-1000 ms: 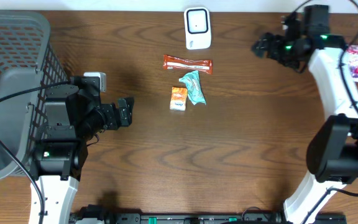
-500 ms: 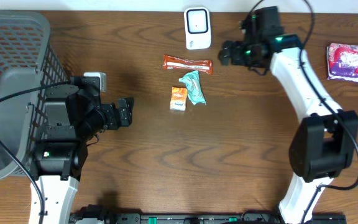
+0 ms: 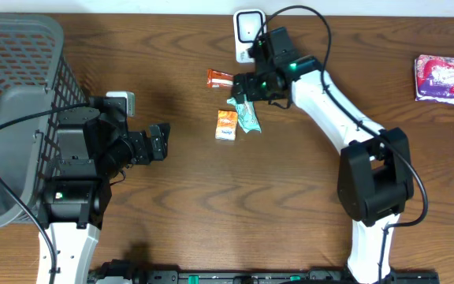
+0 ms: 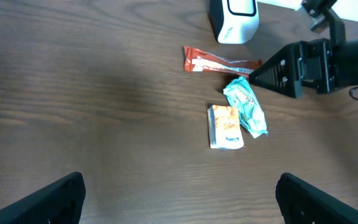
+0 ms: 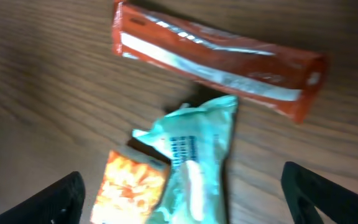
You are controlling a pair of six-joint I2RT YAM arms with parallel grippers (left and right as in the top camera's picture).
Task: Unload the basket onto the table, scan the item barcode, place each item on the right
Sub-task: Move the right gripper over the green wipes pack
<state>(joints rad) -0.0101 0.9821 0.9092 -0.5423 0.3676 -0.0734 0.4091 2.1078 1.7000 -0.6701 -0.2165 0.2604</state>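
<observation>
Step in hand: approach for pickup. Centre the right gripper [image 3: 241,87] over a single item before descending. The teal packet [image 5: 194,158] touches the orange box [image 5: 129,186]. The red bar [image 5: 216,59] lies between them and the scanner [image 3: 250,35], all on the table [image 3: 211,213]. Its fingers [image 5: 58,199] are spread wide, empty, touching nothing. The left gripper [image 3: 158,142], well left of the scanner, is likewise released.

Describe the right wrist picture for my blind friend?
A long red wrapper, a teal packet and a small orange box lie close together on a wooden table. The open right pincer shows as dark tips in the bottom corners.
</observation>
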